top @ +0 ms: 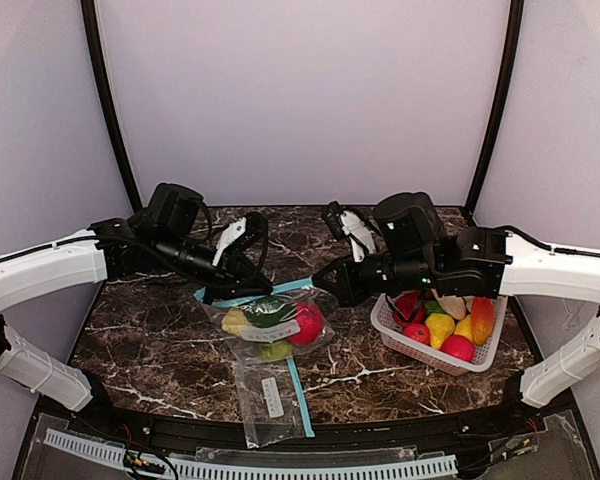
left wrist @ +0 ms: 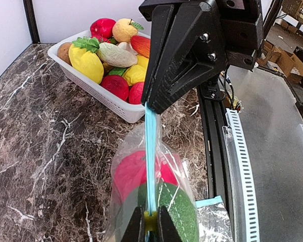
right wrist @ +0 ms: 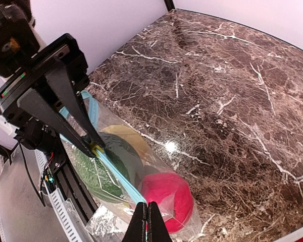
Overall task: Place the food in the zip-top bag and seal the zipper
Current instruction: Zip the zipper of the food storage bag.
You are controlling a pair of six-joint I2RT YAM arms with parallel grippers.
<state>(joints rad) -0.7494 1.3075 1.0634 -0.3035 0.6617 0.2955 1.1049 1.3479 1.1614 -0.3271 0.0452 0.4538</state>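
The zip-top bag (top: 270, 325) is held up over mid-table with red food (left wrist: 131, 169), green food (left wrist: 182, 214) and a yellowish piece (right wrist: 123, 133) inside. Its blue zipper (left wrist: 150, 151) stretches taut between both grippers. My left gripper (left wrist: 150, 226) is shut on the yellow slider (left wrist: 150, 220) partway along the zipper. My right gripper (right wrist: 147, 216) is shut on the zipper strip's right end, just above the red food. In the top view the left gripper (top: 218, 292) and right gripper (top: 326, 284) hold the bag's top edge.
A white slotted basket (top: 430, 357) at the right holds several more food pieces (top: 440, 325), right beside the right arm. A second, empty bag (top: 265, 400) lies flat near the front edge. A black rail (top: 310, 430) borders the table's front.
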